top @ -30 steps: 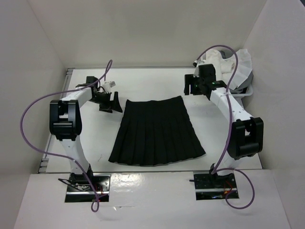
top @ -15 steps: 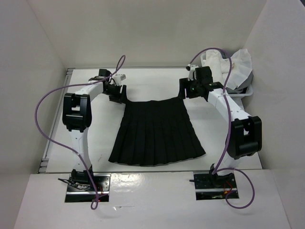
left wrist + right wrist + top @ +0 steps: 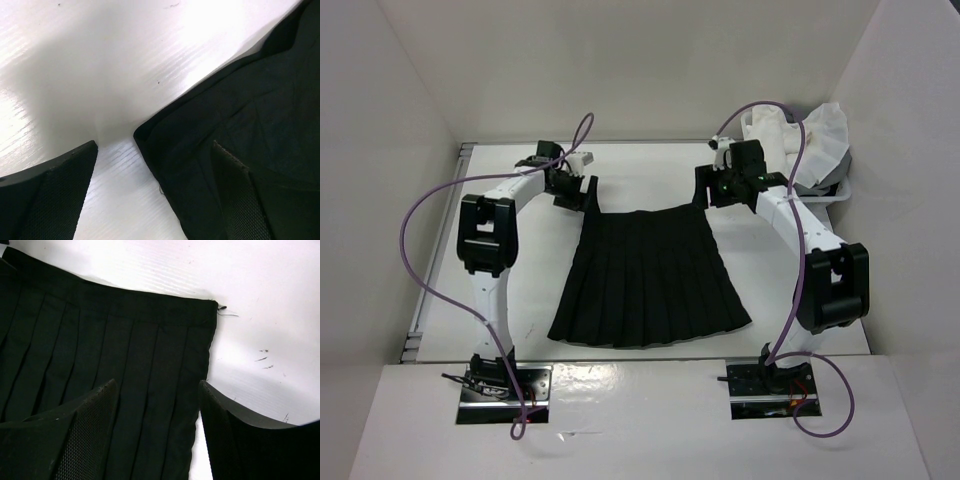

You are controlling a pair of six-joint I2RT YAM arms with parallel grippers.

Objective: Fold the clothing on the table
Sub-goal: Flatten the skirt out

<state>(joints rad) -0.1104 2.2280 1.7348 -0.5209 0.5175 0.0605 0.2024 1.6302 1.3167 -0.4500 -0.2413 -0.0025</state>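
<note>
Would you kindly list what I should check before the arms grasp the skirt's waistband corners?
1. Left fingers open: ok.
2. Left fingers straddle the skirt corner: ok, one over bare table, one over fabric.
3. Right fingers open, straddling the side edge just below the other corner: ok.
4. Skirt flat and spread: ok.
5. Nothing held: ok.
6. Fingers low enough to pinch fabric: cannot tell.
</note>
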